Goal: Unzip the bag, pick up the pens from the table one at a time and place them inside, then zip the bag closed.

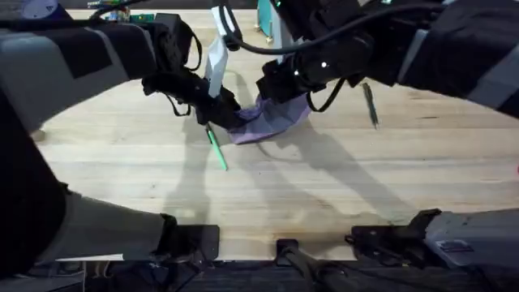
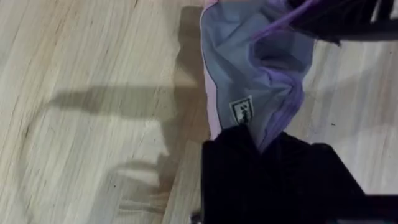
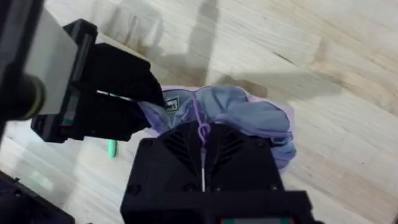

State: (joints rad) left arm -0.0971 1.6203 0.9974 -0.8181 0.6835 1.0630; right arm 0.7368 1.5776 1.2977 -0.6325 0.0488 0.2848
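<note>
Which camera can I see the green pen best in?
The overhead view: the green pen lies whole on the table, just beside the purple bag. The right wrist view catches a green tip behind the left gripper. The left wrist view gives no clear sight of it.

Teal object (image 1: 265, 16): at the table's (image 1: 324, 186) far edge, near its middle. Green-and-dark clutter (image 1: 130, 15): beyond the far edge, leftward; identity unclear.
</note>
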